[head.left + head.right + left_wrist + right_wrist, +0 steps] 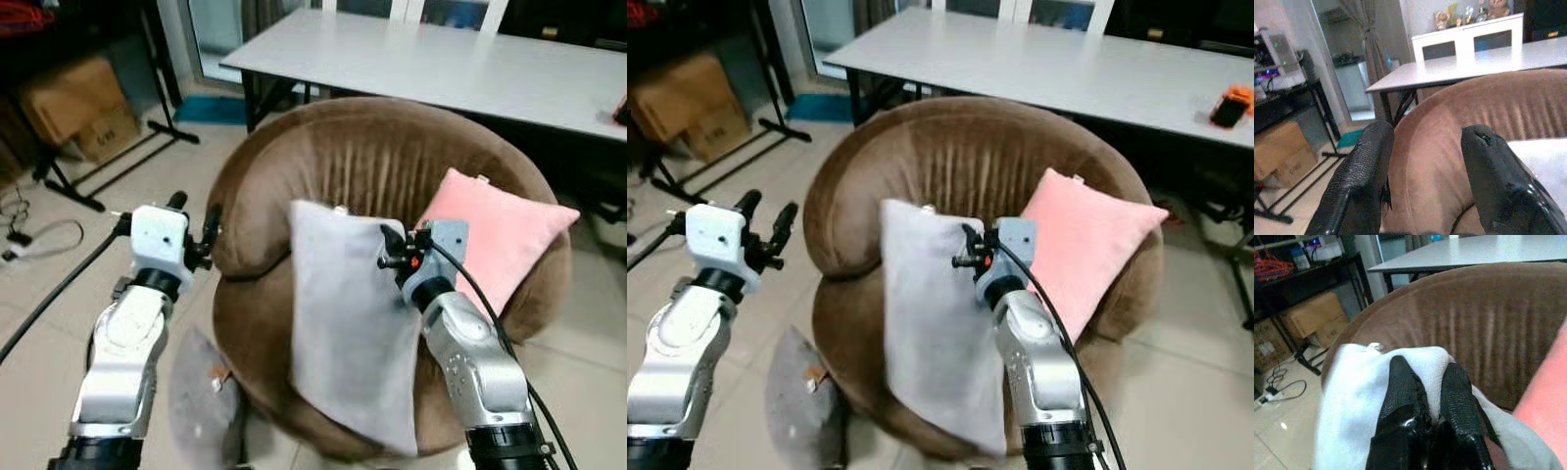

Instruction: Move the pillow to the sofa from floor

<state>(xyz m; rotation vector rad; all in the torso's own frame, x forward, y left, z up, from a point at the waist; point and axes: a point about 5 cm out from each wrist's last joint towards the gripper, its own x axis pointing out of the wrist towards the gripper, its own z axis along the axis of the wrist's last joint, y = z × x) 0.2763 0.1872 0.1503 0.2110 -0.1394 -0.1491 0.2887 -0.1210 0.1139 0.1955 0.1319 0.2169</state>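
— Over the sofa's [362,166] front edge, what hangs there?

— A grey pillow [348,323]. It droops from the right gripper [394,247], upper edge well above the seat, lower corner hanging down past the sofa's front rim toward the floor [39,392].

— Is the right gripper clamped on it?

— Yes. In the right wrist view its two black fingers [1400,396] are pinched tight on a fold at the top of the pillow, cloth bunched between them.

— And the left gripper [193,227]?

— Raised beside the sofa's left rim, fingers [1364,181] spread apart, nothing between them. It's near the rim; I can't tell if it touches.

— Anything else on the sofa?

— A pink pillow [500,235], leaning against the back on the right side, just beside the grey one.

— On the floor?

— A darker grey cushion [201,392] lies by the sofa's lower left, under the left arm. Cardboard boxes [83,113] and a black stand [108,166] sit farther off to the left.

— Behind the sofa?

— A long white table [441,64] runs along its back edge.
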